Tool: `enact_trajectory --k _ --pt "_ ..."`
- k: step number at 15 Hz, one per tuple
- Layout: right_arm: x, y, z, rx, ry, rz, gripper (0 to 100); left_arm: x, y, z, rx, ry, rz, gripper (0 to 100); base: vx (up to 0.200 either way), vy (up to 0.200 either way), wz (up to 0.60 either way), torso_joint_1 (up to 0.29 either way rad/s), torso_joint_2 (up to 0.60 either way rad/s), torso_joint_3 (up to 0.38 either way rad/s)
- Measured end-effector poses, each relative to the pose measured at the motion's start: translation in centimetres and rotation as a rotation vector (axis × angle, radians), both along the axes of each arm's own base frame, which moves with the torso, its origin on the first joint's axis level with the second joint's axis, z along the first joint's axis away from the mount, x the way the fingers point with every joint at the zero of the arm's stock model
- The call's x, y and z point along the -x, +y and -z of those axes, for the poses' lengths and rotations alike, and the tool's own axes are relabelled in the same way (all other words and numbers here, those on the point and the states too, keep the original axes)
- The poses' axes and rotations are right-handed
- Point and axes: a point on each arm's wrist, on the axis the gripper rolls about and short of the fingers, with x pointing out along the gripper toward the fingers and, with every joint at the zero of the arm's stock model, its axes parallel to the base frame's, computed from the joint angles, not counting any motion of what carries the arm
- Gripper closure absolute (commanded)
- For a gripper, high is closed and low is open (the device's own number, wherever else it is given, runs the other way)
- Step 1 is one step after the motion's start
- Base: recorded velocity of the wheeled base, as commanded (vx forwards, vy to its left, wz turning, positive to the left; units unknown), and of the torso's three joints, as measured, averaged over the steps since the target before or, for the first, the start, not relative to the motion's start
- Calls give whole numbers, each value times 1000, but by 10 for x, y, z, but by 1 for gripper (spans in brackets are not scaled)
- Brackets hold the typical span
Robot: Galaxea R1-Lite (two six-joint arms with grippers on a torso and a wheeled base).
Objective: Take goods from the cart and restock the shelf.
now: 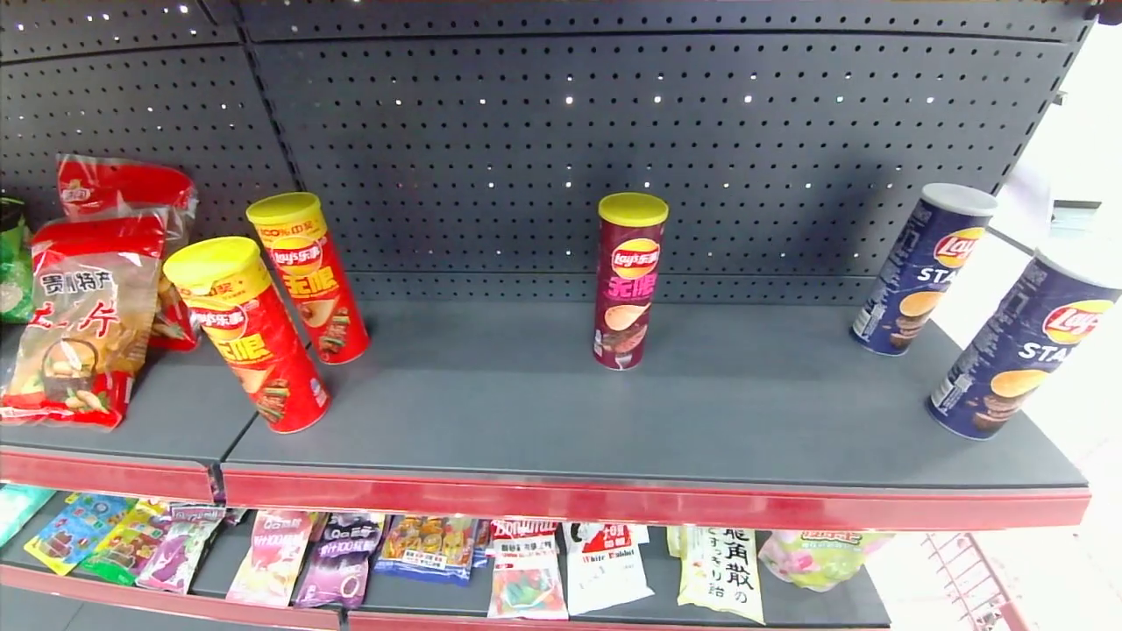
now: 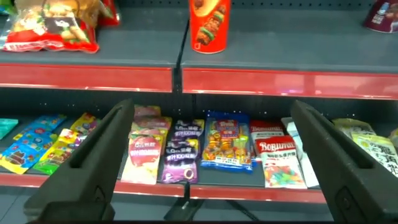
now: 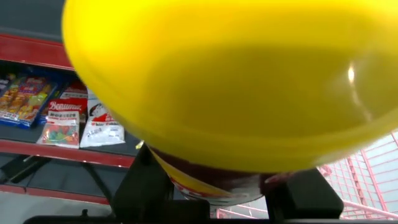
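**While a can is gripped, the upper shelf is seen part stocked**

Where the right gripper (image 3: 227,196) is seen from its own wrist, a held can (image 3: 236,81) with a yellow lid and a dark maroon body is pinched between its two black fingers (image 3: 149,186), the lid turned toward the camera. The held can is kept out before the shelving. The red front edge of the lower shelf (image 3: 50,149) is seen past it on one side and a red wire frame (image 3: 367,180) on the other. The left gripper (image 2: 214,180) is placed before the same lower shelf, its fingers (image 2: 93,168) spread wide apart, and a row of snack packets (image 2: 217,140) is visible between them.

On the upper shelf (image 1: 649,504), a maroon can (image 1: 627,280) is stood upright at the middle, near the back edge. At the left end of that board a front red can (image 1: 250,342) and a back red can (image 1: 307,276) are set just beside each other, well apart from the maroon can. Red bags (image 1: 83,324) are propped on the neighbouring board to the left. Toward the right end, a rear blue can (image 1: 920,272) is stood near the back edge and a near blue can (image 1: 1017,350) close to the front right corner. The whole row is backed by a dark pegboard (image 1: 614,131).
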Motion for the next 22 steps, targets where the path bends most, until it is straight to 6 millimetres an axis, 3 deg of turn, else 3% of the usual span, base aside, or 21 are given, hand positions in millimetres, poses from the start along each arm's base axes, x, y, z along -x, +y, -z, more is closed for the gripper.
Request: enact_trajectory --k 5,8,12,14,17,19,22 --pt "-2 4 7 -43 -20 -171 100 -2 -1 -1 -10 23 44 0 0 0 0 0 0 0" --pt "-6 5 26 -49 -1 -165 100 -3 -1 -1 -42 33 91 0 0 0 0 0 0 0" --pt "-5 7 32 -73 -3 -203 100 -2 -2 -3 -53 24 119 0 0 0 0 0 0 0" --pt "-5 7 33 -84 -2 -205 100 1 -3 -27 -19 -40 171 0 0 0 0 0 0 0" --pt "-5 7 33 -87 -1 -211 100 -9 -4 -91 15 -84 296 0 0 0 0 0 0 0" --pt "-5 7 33 -89 -2 -210 100 -42 -10 -132 -32 -44 439 0 0 0 0 0 0 0" --pt "-5 7 33 -100 0 -209 100 -119 -30 -172 -102 -26 614 0 0 0 0 0 0 0"
